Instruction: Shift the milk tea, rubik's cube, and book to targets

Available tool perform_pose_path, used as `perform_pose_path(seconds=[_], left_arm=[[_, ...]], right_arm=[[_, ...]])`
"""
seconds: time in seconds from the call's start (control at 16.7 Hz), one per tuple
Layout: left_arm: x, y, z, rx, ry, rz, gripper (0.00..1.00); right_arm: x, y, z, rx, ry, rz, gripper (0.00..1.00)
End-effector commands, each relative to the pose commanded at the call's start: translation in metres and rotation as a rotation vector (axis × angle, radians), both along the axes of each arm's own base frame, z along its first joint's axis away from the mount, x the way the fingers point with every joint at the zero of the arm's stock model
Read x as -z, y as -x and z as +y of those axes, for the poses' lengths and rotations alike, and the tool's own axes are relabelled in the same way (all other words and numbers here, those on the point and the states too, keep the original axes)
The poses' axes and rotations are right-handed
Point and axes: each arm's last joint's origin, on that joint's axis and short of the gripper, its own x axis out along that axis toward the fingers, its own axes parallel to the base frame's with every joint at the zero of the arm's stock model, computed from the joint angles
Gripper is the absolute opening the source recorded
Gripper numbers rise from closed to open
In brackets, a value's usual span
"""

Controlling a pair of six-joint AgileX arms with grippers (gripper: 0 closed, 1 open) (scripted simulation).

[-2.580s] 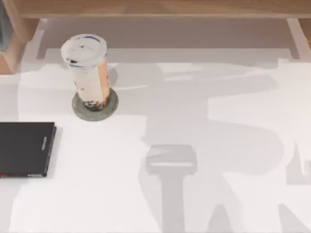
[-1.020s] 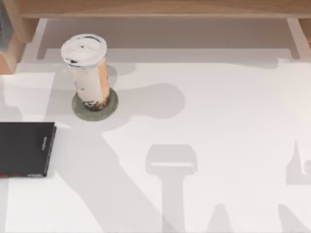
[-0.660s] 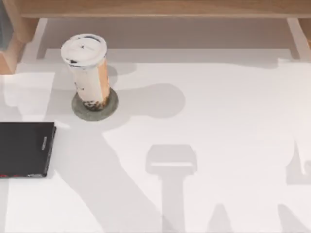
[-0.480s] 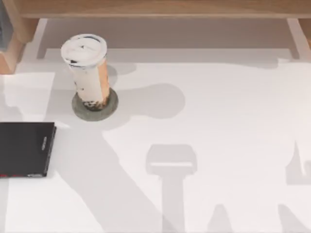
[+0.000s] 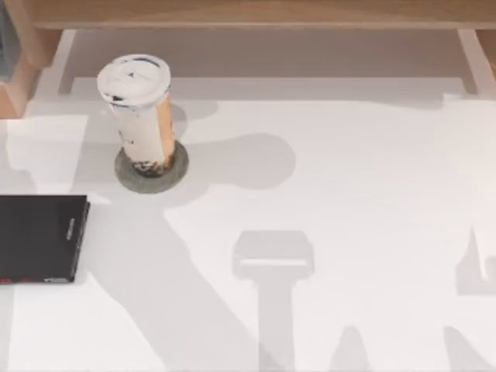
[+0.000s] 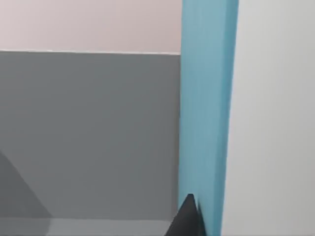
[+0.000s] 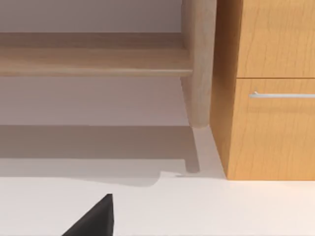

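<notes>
- A white table [image 5: 349, 194] runs up to a wooden shelf along its far edge; a wooden cabinet with a metal handle [image 7: 275, 93] stands nearby.
- The milk tea [image 5: 139, 116] stands upright on the round grey-green disc [image 5: 177, 172], far left. Tall and narrow, it probably tips easily; a mid-body grip seems safest.
- The black slab [image 5: 39, 236] lies bare at the left edge.
- A teal book [image 6: 206, 113] stands close before the left gripper [image 6: 189, 219]; likely stiff and heavy, best pinched across its thickness. Whether it is held, I cannot tell.
- The right gripper [image 7: 96, 219] hangs near the cabinet, fingers unclear.
</notes>
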Motion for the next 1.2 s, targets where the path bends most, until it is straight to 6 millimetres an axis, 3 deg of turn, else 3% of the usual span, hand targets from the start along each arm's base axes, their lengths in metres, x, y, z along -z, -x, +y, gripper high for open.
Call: perform_pose_path(seconds=[0.36, 0.66, 0.84, 1.2], left_arm=[[-0.001, 0.001, 0.002, -0.005, -0.003, -0.003, 0.0], [-0.022, 0.016, 0.019, -0.046, -0.047, -0.086, 0.0], [-0.029, 0.02, 0.018, -0.045, -0.05, -0.111, 0.0], [-0.011, 0.011, 0.001, -0.003, -0.002, -0.001, 0.0]], right_arm=[[0.0, 0.0, 0.0, 0.0, 0.0, 0.0, 1.0], [0.0, 0.0, 0.0, 0.0, 0.0, 0.0, 1.0], [0.0, 0.0, 0.0, 0.0, 0.0, 0.0, 1.0], [0.0, 0.0, 0.0, 0.0, 0.0, 0.0, 1.0]])
